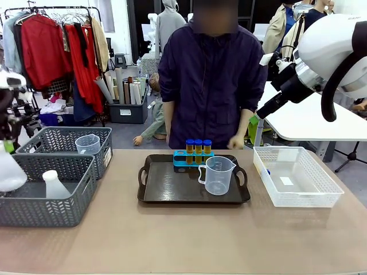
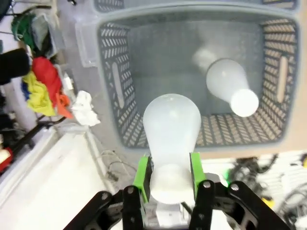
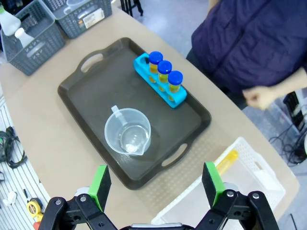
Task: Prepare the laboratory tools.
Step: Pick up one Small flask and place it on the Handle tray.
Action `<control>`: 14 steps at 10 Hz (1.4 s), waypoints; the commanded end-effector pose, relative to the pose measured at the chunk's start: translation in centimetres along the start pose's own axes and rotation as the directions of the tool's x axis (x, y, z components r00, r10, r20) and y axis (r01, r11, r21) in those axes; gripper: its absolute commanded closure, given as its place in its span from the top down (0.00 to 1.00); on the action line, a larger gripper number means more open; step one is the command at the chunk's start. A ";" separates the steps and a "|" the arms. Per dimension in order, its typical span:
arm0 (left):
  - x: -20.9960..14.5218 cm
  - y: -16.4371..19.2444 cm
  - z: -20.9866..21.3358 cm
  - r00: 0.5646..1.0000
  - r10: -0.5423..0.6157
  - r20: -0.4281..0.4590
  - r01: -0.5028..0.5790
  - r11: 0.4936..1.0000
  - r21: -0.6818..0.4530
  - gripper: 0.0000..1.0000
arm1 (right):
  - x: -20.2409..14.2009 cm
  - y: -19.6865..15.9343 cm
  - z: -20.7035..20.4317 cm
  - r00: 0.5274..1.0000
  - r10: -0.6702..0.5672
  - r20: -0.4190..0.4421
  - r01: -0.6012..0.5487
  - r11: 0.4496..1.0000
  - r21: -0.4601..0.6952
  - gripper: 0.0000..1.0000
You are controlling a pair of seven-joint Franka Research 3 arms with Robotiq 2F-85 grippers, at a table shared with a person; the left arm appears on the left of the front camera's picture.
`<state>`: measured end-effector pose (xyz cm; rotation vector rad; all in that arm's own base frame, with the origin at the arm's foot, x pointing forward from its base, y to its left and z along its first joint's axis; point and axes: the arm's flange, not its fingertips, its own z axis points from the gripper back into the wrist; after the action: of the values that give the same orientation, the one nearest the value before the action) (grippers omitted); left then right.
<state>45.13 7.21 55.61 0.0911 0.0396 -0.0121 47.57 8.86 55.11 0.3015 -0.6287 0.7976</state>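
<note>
Left pincer (image 2: 169, 175) is seen pinching a whitish conical flask (image 2: 170, 124) by its neck, held above the near grey mesh basket (image 2: 120, 86), in which a second flask (image 2: 230, 88) stands. On the dark tray (image 1: 172, 192), three blue-capped tubes (image 1: 198, 146) in a blue rack (image 1: 179, 156) and a clear beaker (image 1: 218, 175) are set. The right pincer (image 3: 157, 184) is held spread and empty above the desk. Roughly half is judged done; both flasks, one yellow tube (image 3: 225, 161) in the white lattice basket (image 3: 261, 175) and another beaker (image 1: 87, 143) seem left.
</note>
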 end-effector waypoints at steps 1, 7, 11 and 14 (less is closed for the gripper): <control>0.8 -0.7 4.5 0.999 -0.049 -0.019 0.049 0.999 0.018 0.00 | 0.0 -0.1 0.1 1.000 -0.003 0.005 0.003 1.000 0.006 1.00; -2.0 -6.3 17.7 0.953 -0.205 0.223 0.220 0.974 -0.044 0.00 | 0.0 -0.1 0.1 1.000 -0.003 0.005 0.003 1.000 0.006 1.00; -2.5 -7.3 19.3 0.944 -0.216 0.250 0.229 0.973 -0.023 0.00 | 0.0 -0.1 0.1 1.000 -0.003 0.005 0.003 1.000 0.006 1.00; -2.5 -7.3 19.3 0.944 -0.216 0.250 0.229 0.973 -0.023 0.00 | 0.0 -0.1 0.1 1.000 -0.003 0.005 0.003 1.000 0.006 1.00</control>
<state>43.51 -1.69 74.14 0.0340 -0.1935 -0.2629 47.57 8.87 55.12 0.3014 -0.6289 0.7977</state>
